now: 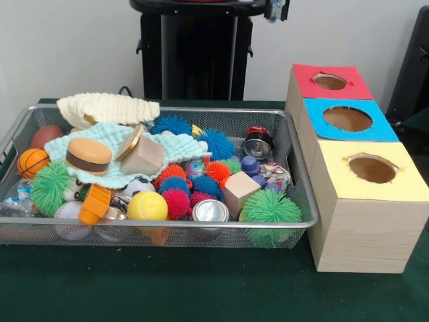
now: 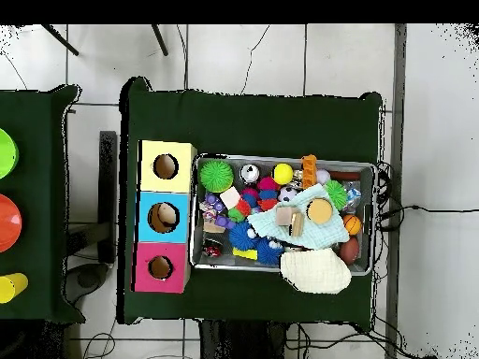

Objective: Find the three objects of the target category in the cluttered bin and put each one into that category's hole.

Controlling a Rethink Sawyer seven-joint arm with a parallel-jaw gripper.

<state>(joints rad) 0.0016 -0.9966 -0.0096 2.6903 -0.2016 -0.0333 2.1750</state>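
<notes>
Bin (image 1: 40, 225) of wire mesh sits on the green tabletop (image 1: 167, 288), packed full, with a clear plastic bottle lifted out of it. By my reading the task is past the search for this item, which is now being carried. To the bin's right, just beside it, stands a wooden box (image 1: 362, 235) with three holes in a row: yellow (image 1: 373, 169) nearest, blue (image 1: 347, 119) in the middle, red (image 1: 330, 81) farthest.

A cream cloth (image 1: 107, 107) hangs over the bin's far left rim, and a mint cloth (image 1: 100, 137) spreads across the left half, covering whatever lies under it. A toy burger (image 1: 88, 155) and a wooden block (image 1: 142, 157) rest on that cloth. A big green spiky ball (image 1: 270, 208) fills the near right corner; a second block (image 1: 240, 191) and a can (image 1: 210, 211) lie just left of it. Smaller spiky balls crowd the middle.

Only a dark tip of the end effector (image 1: 276, 9) shows at the top edge, well above the bin, with the clear plastic bottle; whether it is open or closed I cannot tell.

Which category is wanted cannot be read from the scene. The next move likely calls for carrying the held bottle to its category's hole.
</notes>
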